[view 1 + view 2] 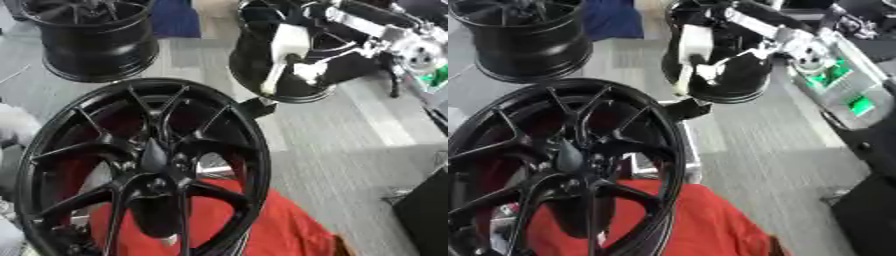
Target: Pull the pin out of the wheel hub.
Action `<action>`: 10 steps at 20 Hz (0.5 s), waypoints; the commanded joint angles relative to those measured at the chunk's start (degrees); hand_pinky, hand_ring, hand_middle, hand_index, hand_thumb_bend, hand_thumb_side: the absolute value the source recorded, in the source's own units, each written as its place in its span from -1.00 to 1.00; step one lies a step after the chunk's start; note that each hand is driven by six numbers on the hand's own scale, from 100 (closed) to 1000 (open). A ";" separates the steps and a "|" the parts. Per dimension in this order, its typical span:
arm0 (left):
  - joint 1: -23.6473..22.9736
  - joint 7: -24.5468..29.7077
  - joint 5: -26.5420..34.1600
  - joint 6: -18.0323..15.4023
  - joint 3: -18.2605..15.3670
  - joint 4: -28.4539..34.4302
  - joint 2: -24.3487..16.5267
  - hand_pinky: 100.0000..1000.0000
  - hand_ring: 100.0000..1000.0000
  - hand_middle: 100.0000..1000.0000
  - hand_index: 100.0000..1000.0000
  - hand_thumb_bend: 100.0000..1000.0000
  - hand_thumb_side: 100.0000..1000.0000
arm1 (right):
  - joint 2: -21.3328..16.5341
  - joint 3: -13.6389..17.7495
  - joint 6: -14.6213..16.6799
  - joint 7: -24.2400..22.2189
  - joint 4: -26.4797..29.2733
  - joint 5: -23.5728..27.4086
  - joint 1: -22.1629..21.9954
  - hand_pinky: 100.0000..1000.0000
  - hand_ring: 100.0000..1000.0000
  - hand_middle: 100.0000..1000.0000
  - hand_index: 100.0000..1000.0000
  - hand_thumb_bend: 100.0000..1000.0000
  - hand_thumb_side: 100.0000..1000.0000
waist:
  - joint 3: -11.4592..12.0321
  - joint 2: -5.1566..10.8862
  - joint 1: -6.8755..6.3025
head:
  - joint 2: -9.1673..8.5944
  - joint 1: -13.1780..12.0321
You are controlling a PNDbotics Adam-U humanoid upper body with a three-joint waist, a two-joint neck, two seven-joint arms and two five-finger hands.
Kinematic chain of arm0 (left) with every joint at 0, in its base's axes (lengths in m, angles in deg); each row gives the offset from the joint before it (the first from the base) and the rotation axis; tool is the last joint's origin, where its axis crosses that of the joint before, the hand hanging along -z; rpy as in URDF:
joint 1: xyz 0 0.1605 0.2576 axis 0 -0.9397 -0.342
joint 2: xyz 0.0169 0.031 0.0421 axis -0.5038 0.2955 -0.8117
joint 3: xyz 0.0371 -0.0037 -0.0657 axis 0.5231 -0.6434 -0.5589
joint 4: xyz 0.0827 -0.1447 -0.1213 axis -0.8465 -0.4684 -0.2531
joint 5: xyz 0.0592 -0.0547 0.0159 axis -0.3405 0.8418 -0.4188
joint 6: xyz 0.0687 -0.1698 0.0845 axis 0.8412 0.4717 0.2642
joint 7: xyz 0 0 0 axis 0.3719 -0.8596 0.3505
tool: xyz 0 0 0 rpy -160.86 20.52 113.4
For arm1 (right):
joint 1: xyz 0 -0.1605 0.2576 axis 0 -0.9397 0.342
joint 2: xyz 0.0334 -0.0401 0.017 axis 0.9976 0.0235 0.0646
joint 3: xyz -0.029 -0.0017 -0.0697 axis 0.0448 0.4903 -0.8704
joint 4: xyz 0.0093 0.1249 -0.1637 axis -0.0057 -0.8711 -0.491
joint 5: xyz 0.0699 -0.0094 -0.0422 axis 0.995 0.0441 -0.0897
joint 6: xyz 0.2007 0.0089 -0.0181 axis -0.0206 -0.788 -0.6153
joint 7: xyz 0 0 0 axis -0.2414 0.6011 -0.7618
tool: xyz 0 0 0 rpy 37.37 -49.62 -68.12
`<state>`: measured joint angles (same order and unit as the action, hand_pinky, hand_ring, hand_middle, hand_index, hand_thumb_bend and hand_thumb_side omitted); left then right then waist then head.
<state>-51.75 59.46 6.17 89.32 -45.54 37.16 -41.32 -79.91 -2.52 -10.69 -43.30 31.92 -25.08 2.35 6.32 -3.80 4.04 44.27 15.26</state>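
A large black spoked wheel (87,150) lies face up in the foreground, filling the lower left. At its hub (156,161) a dark rounded piece sticks out toward me; I cannot make out a pin as such. My right arm comes in from the upper right, silver and black. Its hand (290,44) hangs high above and behind the wheel's top right edge, well clear of the hub. A slim pale rod shape (273,75) runs down from the hand. I cannot tell whether the rod is part of the hand or something it holds.
A red cloth (280,230) lies under the wheel at the bottom. Two more black wheels lie on the grey floor, one at the back left (92,45) and one behind my right hand (249,65). A device with green lights (842,90) and a black box (429,215) stand on the right.
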 commanded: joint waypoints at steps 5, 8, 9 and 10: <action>-0.22 -0.93 -0.55 -0.11 -1.06 1.14 -1.67 0.12 0.18 0.18 0.43 -1.00 0.70 | 11.52 8.88 -7.16 13.27 0.63 -7.25 -14.45 0.58 0.38 -0.09 0.16 -1.00 -0.74 | -1.39 0.71 0.06 | -0.15 -1.13; -0.35 -1.11 -0.50 -0.17 -1.20 1.21 -1.81 0.12 0.18 0.18 0.43 -1.00 0.70 | 17.69 9.75 -12.34 17.57 -3.40 -8.24 -18.51 0.65 0.55 0.48 0.74 -1.00 -0.78 | -1.55 0.87 0.08 | -0.15 -1.10; -0.41 -1.18 -0.45 -0.18 -1.26 1.21 -1.87 0.12 0.18 0.18 0.43 -1.00 0.70 | 19.36 10.09 -14.11 18.41 -5.69 -8.56 -19.42 0.67 0.58 0.55 0.80 -1.00 -0.78 | -1.53 0.89 0.08 | -0.15 -1.03; -0.45 -1.23 -0.40 -0.19 -1.30 1.21 -1.89 0.12 0.18 0.18 0.43 -1.00 0.70 | 20.88 10.60 -15.66 19.22 -7.91 -8.75 -19.95 0.71 0.65 0.67 0.88 -1.00 -0.78 | -1.54 0.88 0.05 | -0.15 -1.02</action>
<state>-52.62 58.55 5.68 89.17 -46.41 37.21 -41.80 -59.67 6.78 -24.49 -25.36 25.52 -32.99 -17.66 4.80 -3.37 4.25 44.27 14.28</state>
